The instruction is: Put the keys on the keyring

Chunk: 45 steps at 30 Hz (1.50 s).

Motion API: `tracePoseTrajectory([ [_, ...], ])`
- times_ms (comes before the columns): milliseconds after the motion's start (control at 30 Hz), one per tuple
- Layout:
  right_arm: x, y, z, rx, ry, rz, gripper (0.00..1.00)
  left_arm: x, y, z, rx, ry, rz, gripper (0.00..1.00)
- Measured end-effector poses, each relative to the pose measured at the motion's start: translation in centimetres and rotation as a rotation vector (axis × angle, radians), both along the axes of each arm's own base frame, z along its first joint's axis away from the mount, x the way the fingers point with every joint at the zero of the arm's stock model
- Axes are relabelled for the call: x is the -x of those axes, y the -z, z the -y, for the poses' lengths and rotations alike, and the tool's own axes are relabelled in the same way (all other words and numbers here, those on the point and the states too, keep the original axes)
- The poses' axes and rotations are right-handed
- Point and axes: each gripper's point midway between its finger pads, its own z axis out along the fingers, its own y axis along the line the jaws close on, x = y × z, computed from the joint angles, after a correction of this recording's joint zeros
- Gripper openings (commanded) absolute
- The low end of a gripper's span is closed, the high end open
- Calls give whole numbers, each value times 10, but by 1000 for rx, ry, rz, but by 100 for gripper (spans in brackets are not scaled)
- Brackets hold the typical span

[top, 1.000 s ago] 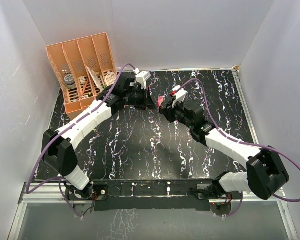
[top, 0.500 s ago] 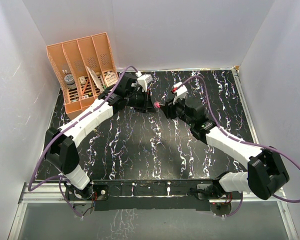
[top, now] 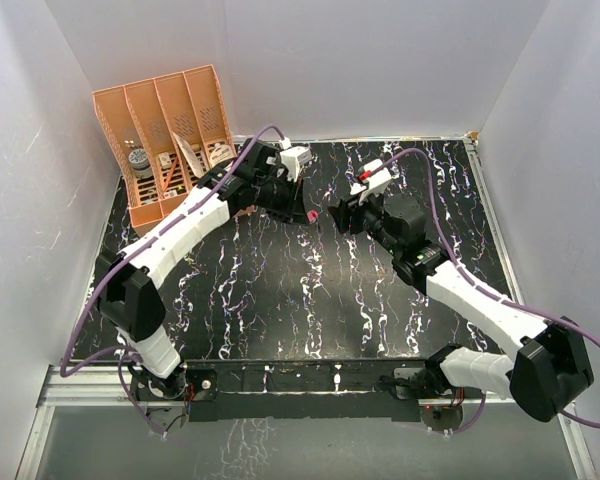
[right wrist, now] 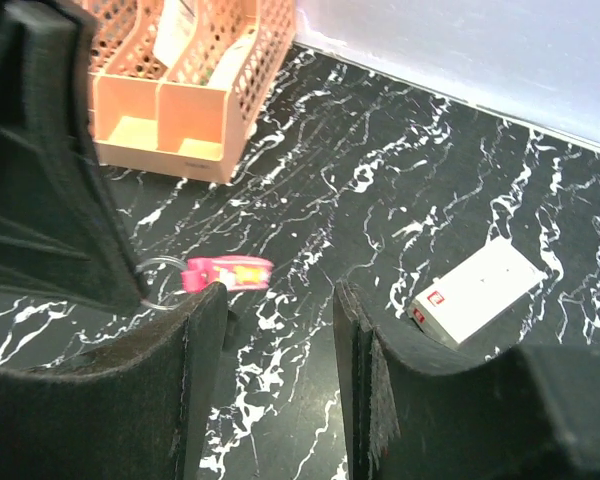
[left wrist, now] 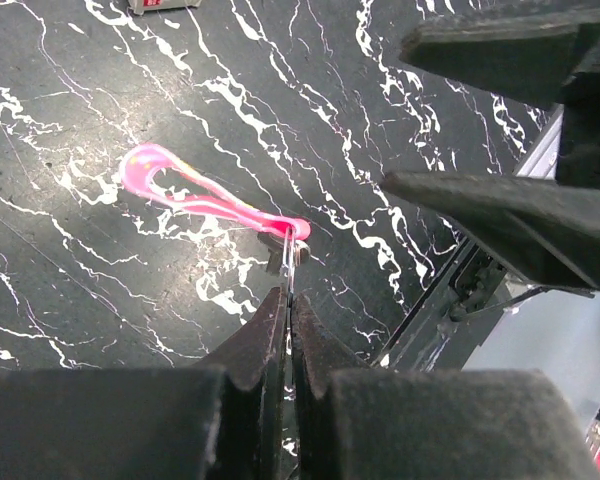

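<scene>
The keyring (left wrist: 288,255) is a thin metal ring with a bright pink strip tag (left wrist: 205,200), held a little above the black marbled table. My left gripper (left wrist: 287,290) is shut on the ring's edge, and the tag sticks out beyond its tips. From above, the left gripper (top: 302,207) sits mid-table with the pink tag (top: 311,215) at its tip. My right gripper (right wrist: 280,295) stands open and empty, just right of the tag (right wrist: 228,272) and not touching it; from above the right gripper (top: 337,213) faces the left one. The keys are out of view.
A white box (right wrist: 475,295) with a red mark lies flat on the table beneath the right gripper. An orange mesh file organizer (top: 170,140) stands at the back left corner. White walls close in the table on three sides.
My right gripper has opened, let go of the pink tag and risen a little. The left gripper stays shut on the ring and has shifted slightly.
</scene>
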Motion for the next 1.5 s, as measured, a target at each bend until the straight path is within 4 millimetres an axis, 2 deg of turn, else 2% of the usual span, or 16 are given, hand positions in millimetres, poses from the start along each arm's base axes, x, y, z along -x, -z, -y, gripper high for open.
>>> tracePoseTrajectory([
  [100, 6, -8, -6, -17, -49, 18, 43, -1, 2, 1, -23, 44, 2, 0],
  [233, 14, -8, -16, -22, -122, 13, 43, 1, 12, 2, -64, 103, -30, 0],
  [500, 20, 16, -32, -3, -219, -55, 38, 7, 32, -3, -140, 180, -102, 0],
  [833, 23, 46, -40, 25, -265, -141, 34, 10, 25, -5, -147, 198, -97, 0],
  [1300, 22, 58, -46, 18, -276, -179, 30, 10, 23, -4, -141, 205, -94, 0],
  [1500, 20, 52, -48, 0, -276, -174, 30, 10, 24, -4, -142, 211, -90, 0],
])
